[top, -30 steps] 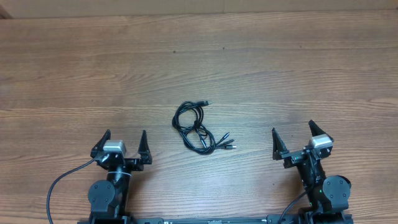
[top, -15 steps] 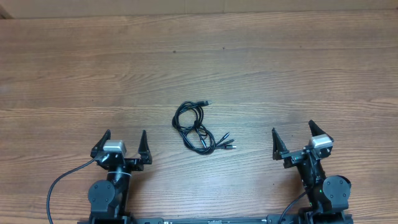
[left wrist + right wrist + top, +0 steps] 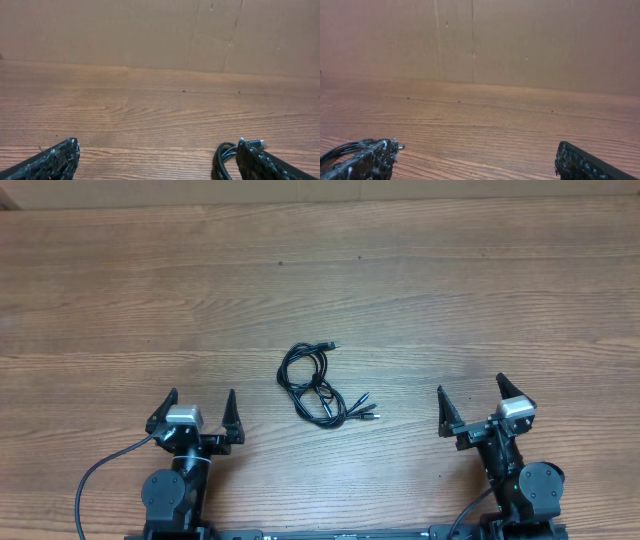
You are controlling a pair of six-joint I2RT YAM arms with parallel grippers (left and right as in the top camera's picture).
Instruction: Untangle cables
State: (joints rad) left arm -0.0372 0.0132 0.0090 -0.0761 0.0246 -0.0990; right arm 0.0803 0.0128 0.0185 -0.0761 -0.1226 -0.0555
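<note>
The cables (image 3: 318, 383) lie as a small knotted bundle of thin black cords in the middle of the wooden table, with small plug ends poking out at the upper right and lower right. My left gripper (image 3: 198, 402) stands open to the lower left of the bundle, apart from it. My right gripper (image 3: 471, 396) stands open to the lower right, also apart. In the left wrist view a loop of the cables (image 3: 223, 155) shows beside the right fingertip (image 3: 250, 155). In the right wrist view the cables (image 3: 345, 146) peek out behind the left fingertip (image 3: 382, 152).
A brown cardboard wall (image 3: 160, 35) rises behind the far edge of the wooden table (image 3: 320, 280). A thick black arm wire (image 3: 95, 475) curls beside the left arm's base at the near edge.
</note>
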